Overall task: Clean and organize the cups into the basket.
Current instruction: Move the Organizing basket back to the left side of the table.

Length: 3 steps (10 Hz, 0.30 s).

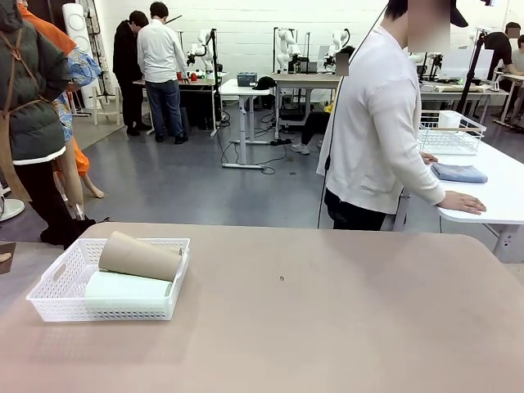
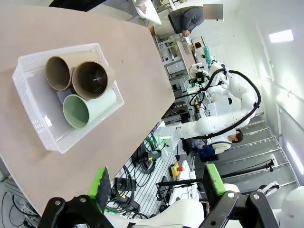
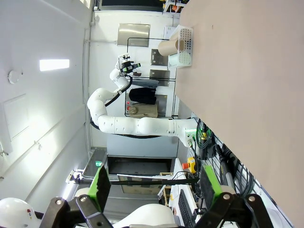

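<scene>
Looks basically done: all three cups (image 2: 78, 90) lie in the basket (image 2: 33, 99) at 9 o'clock on the table (image 1: 327, 311), both jaws wide and empty.

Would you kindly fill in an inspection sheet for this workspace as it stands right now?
Surface: tan table, bare apart from the basket; one small dark speck near the middle.
Job's things: white basket at the table's left end, holding two brown cups and one mint cup, all lying on their sides.
Clutter: nothing seen on the table.
Grippers: left gripper open, holding nothing; right gripper open, holding nothing.
Cables: bundles off the table edge, by the arm bases.
Surroundings: a person in white turned to a side table with a wire basket and a folded cloth.
</scene>
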Available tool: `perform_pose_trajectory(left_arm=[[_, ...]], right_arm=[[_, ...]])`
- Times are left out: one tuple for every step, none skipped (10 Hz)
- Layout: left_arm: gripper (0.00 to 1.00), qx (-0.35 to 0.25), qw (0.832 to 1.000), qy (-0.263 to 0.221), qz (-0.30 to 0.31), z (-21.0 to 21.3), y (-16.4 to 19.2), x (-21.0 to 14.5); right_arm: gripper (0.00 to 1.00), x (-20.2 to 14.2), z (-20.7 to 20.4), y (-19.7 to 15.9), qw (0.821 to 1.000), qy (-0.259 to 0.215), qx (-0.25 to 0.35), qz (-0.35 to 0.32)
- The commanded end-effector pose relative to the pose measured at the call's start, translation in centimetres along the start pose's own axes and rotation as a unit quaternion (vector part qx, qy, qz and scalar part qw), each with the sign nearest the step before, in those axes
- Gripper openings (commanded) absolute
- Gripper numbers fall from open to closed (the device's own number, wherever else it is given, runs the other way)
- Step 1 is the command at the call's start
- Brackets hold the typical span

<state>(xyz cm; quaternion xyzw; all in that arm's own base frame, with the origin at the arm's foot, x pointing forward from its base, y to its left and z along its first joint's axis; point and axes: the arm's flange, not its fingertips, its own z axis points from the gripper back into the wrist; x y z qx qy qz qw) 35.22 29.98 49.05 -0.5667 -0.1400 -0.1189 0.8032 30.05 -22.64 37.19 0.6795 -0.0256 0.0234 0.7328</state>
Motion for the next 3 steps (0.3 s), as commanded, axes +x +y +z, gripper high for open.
perform_pose_trajectory(left_arm=[[1.00,-0.004,1.000,0.001,0.000,0.18,-0.17,-0.12],[1.00,-0.004,1.000,0.001,0.000,0.18,-0.17,-0.12],[1.00,-0.004,1.000,0.001,0.000,0.18,-0.17,-0.12]], right_arm=[[1.00,0.09,-0.21,-0.15,1.000,-0.007,0.001,0.008],[1.00,0.09,-0.21,-0.15,1.000,-0.007,0.001,0.008],[1.00,0.09,-0.21,-0.15,1.000,-0.007,0.001,0.008]])
